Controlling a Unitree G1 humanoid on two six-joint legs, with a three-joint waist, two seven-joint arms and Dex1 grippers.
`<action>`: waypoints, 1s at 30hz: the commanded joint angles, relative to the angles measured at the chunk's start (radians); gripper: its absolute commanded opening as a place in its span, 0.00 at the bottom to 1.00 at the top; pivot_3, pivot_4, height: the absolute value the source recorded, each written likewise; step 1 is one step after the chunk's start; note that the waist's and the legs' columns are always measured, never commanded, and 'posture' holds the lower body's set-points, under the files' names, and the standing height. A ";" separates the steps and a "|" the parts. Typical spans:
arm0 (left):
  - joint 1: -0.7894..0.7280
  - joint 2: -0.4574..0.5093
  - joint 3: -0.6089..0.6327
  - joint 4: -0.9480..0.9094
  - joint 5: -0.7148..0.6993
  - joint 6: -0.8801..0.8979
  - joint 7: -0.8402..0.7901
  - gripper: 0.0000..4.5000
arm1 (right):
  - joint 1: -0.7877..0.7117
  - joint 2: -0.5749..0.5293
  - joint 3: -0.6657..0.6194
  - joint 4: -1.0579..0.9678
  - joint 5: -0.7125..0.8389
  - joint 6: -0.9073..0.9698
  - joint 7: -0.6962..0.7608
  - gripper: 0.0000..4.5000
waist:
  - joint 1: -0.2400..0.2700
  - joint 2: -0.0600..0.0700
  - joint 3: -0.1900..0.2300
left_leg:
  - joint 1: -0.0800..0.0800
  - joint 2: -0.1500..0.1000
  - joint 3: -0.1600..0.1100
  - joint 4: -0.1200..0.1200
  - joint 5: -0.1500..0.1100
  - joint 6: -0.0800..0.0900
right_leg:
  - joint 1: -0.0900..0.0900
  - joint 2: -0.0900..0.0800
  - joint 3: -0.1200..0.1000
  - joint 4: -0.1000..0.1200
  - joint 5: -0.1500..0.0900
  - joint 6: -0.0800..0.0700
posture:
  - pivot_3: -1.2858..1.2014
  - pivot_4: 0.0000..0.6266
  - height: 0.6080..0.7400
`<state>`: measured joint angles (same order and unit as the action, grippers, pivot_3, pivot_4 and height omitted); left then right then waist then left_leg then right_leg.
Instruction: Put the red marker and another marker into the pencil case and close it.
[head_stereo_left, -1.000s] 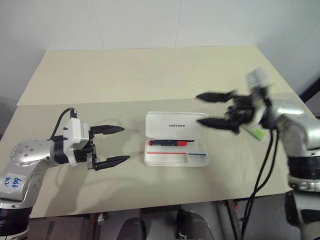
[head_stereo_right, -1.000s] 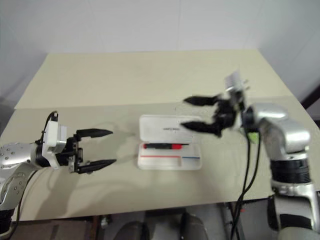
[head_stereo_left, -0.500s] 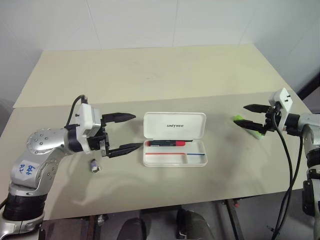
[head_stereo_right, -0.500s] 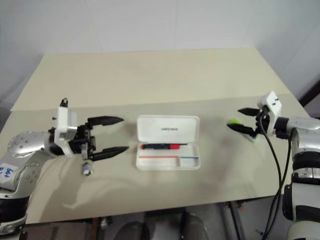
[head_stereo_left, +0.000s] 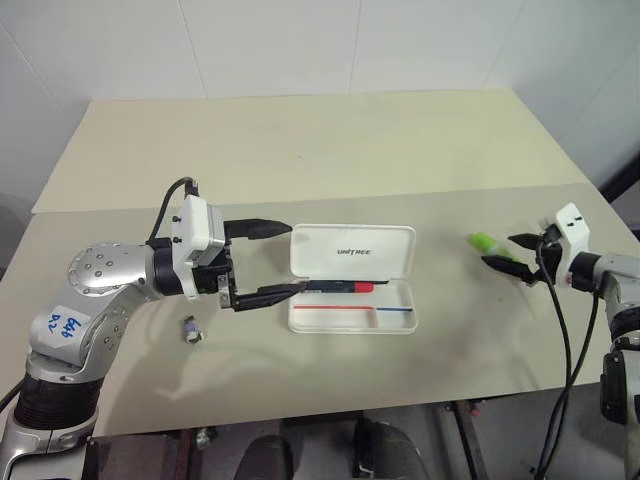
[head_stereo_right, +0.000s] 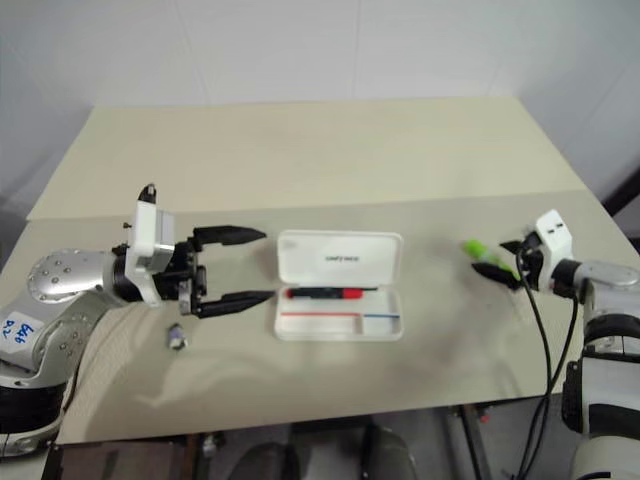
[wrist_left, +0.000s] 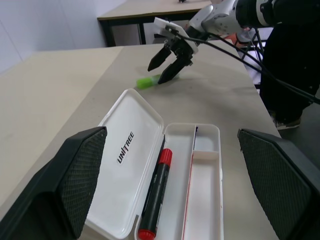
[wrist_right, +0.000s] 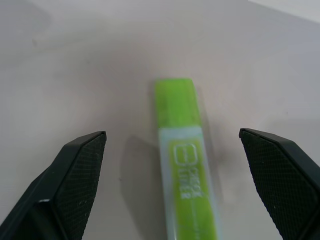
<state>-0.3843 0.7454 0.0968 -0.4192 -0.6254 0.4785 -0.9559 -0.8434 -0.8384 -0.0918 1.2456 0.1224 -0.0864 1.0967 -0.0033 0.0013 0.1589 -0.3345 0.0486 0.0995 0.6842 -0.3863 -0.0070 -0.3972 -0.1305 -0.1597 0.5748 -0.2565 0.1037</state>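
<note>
— Stage of the job?

— Roughly a third through, by the look of it. Red marker (head_stereo_left: 335, 286) already lying in the back compartment of the pencil case (head_stereo_left: 352, 320), just under the hinge. Lid standing open, tilted back on the desk (head_stereo_left: 300, 150).

— And the second marker?

— Not yet in. Lime-green marker (wrist_right: 182, 131) flat on the desk, well apart from the case, off to the robot's right. Right gripper (head_stereo_left: 512, 252) down at desk level right at it, fingers (wrist_right: 75, 176) spread wide on either side of the barrel, nothing pinched.

— The other arm?

— Left gripper (head_stereo_left: 280, 259) level, just beside the case's left end, fingers (wrist_left: 65, 180) spread wide too, empty. One fingertip very near the case wall; touching or not, hard to tell.

— Anything else about?

— Small grey piece (head_stereo_left: 190, 330) on the desk under the left arm, no part of the job.

— Left to do?

— Pinching and lifting the green marker, carrying it across, laying it in the case, then folding the lid shut.
</note>
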 joint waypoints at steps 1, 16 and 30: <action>-0.012 0.000 0.009 -0.034 -0.013 -0.008 -0.002 1.00 | -0.009 -0.038 -0.029 0.020 -0.011 0.017 -0.024 1.00 | 0.000 0.000 0.000 | 0.000 0.000 0.000 0.000 0.000 0.000 | 0.000 0.000 0.000 0.000 0.000 0.000 | 0.52 0.24 1.00; -0.013 -0.001 0.012 -0.040 -0.016 -0.014 -0.009 1.00 | 0.031 -0.023 -0.030 0.016 -0.040 0.047 0.086 0.28 | -0.003 0.000 0.000 | 0.000 0.000 -0.001 0.000 0.000 0.000 | 0.001 0.000 0.000 0.000 0.000 0.000 | 0.52 0.24 1.00; 0.022 -0.018 0.010 -0.039 -0.005 -0.038 -0.019 1.00 | -0.071 0.038 -0.075 -0.068 0.004 -0.068 0.169 0.24 | -0.026 0.001 0.000 | 0.001 0.000 0.000 0.000 0.002 -0.003 | 0.001 0.001 0.001 0.000 0.000 0.000 | 0.52 0.24 1.00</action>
<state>-0.3729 0.7253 0.0970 -0.4240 -0.6252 0.4639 -0.9652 -0.8745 -0.7870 -0.1283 1.2283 0.0880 -0.1291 1.2487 -0.0290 0.0019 0.1593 -0.3335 0.0492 0.0987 0.6844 -0.3844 -0.0096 -0.3961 -0.1297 -0.1585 0.5746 -0.2565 0.1038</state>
